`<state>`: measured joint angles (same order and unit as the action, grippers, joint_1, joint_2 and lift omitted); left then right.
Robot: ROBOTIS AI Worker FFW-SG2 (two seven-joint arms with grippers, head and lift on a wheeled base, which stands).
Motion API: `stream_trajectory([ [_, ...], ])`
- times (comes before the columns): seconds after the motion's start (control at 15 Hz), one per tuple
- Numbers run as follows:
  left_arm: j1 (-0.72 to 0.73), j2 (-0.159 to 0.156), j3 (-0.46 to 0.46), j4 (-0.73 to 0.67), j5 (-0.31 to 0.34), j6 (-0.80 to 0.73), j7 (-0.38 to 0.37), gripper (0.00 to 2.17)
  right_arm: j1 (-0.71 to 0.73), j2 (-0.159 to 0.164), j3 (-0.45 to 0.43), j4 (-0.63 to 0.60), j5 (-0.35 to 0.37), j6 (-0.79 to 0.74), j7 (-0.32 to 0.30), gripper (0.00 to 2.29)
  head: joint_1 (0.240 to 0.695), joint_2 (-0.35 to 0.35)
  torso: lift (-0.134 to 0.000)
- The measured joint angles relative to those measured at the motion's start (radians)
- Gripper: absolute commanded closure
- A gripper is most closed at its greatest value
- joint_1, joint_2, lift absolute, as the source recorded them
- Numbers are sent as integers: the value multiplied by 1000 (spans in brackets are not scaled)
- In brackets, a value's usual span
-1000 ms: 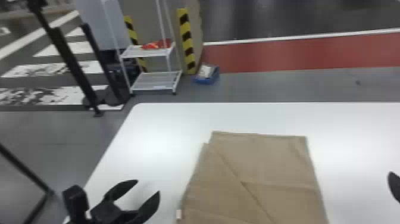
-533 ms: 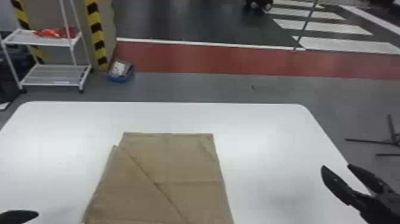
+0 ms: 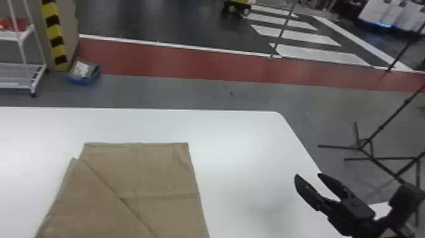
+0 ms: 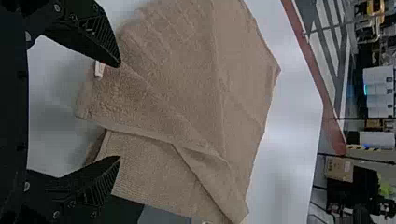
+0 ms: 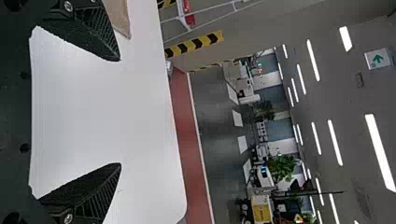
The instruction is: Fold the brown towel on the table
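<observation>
A: Left gripper (image 4: 119,111), state?

B: Left wrist view: its two fingers stand wide apart, nothing clamped between them; the brown towel (image 3: 142,177) lies beyond the tips, a small white tag (image 4: 99,69) at its edge near one of them; whether either tip touches the cloth, I cannot tell.

A: Right gripper (image 3: 307,174)?

B: Wide open as well, by the right wrist view; holding nothing; in the head view it is at the right side of the white table (image 3: 246,152), well apart from the towel.

A: Position and form of the specimen?

B: On the table, left of centre in the head view, running down to the bottom edge; layered, one flap lying over the rest, its edge slanting from the far left toward the near side; a crease crosses the part to the right of that edge; far edge nearly straight; left wrist view adds wrinkles and a raised fold.

A: Surroundings, for the record?

B: Floor past the table: white shelf rack (image 3: 19,76), yellow-and-black striped post (image 3: 55,34), blue bin (image 3: 83,79) near its foot.
</observation>
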<state>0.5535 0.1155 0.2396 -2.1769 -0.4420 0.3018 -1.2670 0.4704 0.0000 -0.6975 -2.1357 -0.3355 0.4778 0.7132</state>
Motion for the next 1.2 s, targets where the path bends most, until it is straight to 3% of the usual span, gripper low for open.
stream_trajectory([
  [0.2,-1,1,-42,39,-52,-60,23,417,-4,0,-5,8,0,0,0,80,695,-350,-113],
  [0.6,-1,1,-18,43,-69,-69,25,421,-9,0,-7,18,0,0,12,80,695,-350,-113],
  [0.73,-1,1,0,42,-68,-73,21,603,-10,0,-6,19,0,0,12,80,695,-346,-113],
  [0.87,0,1,7,48,-69,-103,19,610,-12,0,-5,20,0,0,14,80,695,-338,-113],
  [1.0,0,1,9,53,-70,-131,11,994,-13,0,-1,18,0,0,17,80,695,-338,-113],
  [1.2,-1,1,14,62,-71,-164,5,1001,-13,0,3,14,0,0,18,80,695,-335,-113],
])
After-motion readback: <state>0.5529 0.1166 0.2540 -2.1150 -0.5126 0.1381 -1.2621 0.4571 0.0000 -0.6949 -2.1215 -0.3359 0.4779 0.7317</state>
